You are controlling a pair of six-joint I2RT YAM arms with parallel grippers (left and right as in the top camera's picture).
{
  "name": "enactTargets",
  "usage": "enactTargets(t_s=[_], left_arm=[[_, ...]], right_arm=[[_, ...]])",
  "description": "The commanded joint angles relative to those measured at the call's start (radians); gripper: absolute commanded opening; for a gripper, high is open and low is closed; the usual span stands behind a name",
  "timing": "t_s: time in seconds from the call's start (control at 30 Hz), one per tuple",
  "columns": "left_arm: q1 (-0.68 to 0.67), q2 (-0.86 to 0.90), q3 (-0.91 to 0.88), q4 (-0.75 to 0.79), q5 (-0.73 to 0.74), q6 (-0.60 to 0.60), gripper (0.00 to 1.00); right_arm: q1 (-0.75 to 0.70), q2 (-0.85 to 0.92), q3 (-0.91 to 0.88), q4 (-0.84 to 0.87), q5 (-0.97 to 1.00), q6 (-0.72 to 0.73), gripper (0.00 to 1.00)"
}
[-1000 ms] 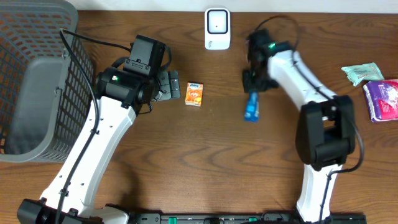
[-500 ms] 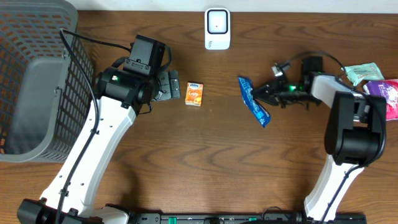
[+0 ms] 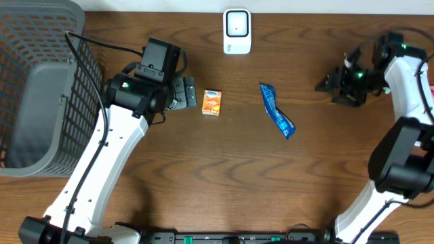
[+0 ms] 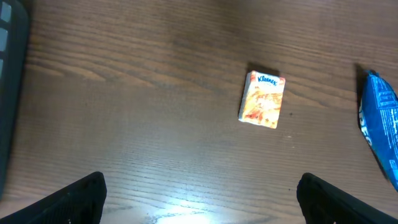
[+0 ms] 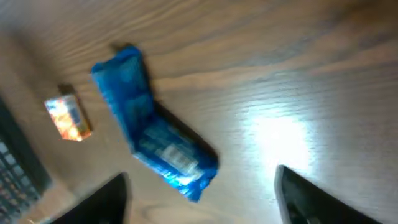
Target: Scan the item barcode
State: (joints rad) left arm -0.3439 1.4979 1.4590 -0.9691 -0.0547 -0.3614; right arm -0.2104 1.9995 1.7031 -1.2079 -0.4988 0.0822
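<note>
Item: the long blue plastic packet [image 3: 277, 110] lies flat on the brown wooden table [image 3: 224, 169], around mid-table and loose from both arms.
Item's lie: its long axis runs from the far left down to the near right.
Item's face: a pale printed patch faces up in my right wrist view, too blurred to read.
Right gripper: my right gripper [image 3: 325, 85] hangs at the right side of the table, fingers spread wide and holding nothing.
Item to right gripper: the packet sits well apart to the left of my fingertips, which point towards it. In the wrist view its near end shows in the gap between my two fingers [image 5: 109, 199], on the table beyond them.
Left gripper: my left gripper [image 3: 190, 93] is spread fully and empty, at the left of the table.
Item to left gripper: the packet lies off to its right, past the small orange tissue pack [image 3: 212, 102], which is just beside my left fingers.
Scanner: the white barcode scanner [image 3: 237, 30] stands at the far edge, further off and to the left of the packet, apart from it.
Basket: a grey plastic basket [image 3: 34, 81] fills the far left corner.
</note>
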Motion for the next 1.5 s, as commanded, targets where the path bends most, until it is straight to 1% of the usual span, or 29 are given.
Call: enactTargets(t_s=[0.0, 0.03, 0.2, 0.33, 0.57, 1.0, 1.1, 1.13, 1.17, 1.23, 1.3, 1.33, 1.47], left_arm=[[0.002, 0.006, 0.004, -0.003, -0.006, 0.01, 0.98], [0.002, 0.006, 0.004, -0.003, -0.006, 0.01, 0.98], [0.002, 0.006, 0.004, -0.003, -0.006, 0.01, 0.98], [0.002, 0.006, 0.004, -0.003, -0.006, 0.01, 0.98], [0.002, 0.006, 0.004, -0.003, -0.006, 0.01, 0.98], [0.002, 0.006, 0.004, -0.003, -0.006, 0.01, 0.98], [0.002, 0.006, 0.004, -0.003, -0.006, 0.01, 0.98], [0.002, 0.006, 0.004, -0.003, -0.006, 0.01, 0.98], [0.002, 0.006, 0.004, -0.003, -0.006, 0.01, 0.98], [0.002, 0.006, 0.004, -0.003, -0.006, 0.01, 0.98], [0.002, 0.006, 0.004, -0.003, -0.006, 0.01, 0.98], [0.002, 0.006, 0.004, -0.003, -0.006, 0.01, 0.98], [0.002, 0.006, 0.004, -0.003, -0.006, 0.01, 0.98]], right_arm=[[0.085, -0.073, 0.02, -0.039, 0.046, -0.039, 0.97], [0.111, -0.09, 0.02, -0.056, 0.048, -0.039, 0.99], [0.224, -0.189, 0.021, -0.117, 0.048, -0.029, 0.99], [0.295, -0.293, 0.021, -0.109, 0.048, 0.029, 0.99], [0.33, -0.391, 0.021, -0.112, 0.048, 0.029, 0.99], [0.33, -0.407, 0.021, -0.142, 0.053, 0.029, 0.99], [0.332, -0.407, 0.021, -0.138, 0.168, 0.029, 0.98], [0.339, -0.406, 0.018, -0.131, 0.268, 0.03, 0.93], [0.342, -0.406, 0.017, -0.13, 0.288, 0.031, 0.91], [0.362, -0.404, 0.013, -0.126, 0.306, 0.037, 0.92], [0.389, -0.404, 0.01, -0.118, 0.306, 0.036, 0.95], [0.417, -0.404, 0.01, -0.113, 0.306, 0.036, 0.99], [0.517, -0.404, 0.01, -0.08, 0.307, -0.014, 0.99]])
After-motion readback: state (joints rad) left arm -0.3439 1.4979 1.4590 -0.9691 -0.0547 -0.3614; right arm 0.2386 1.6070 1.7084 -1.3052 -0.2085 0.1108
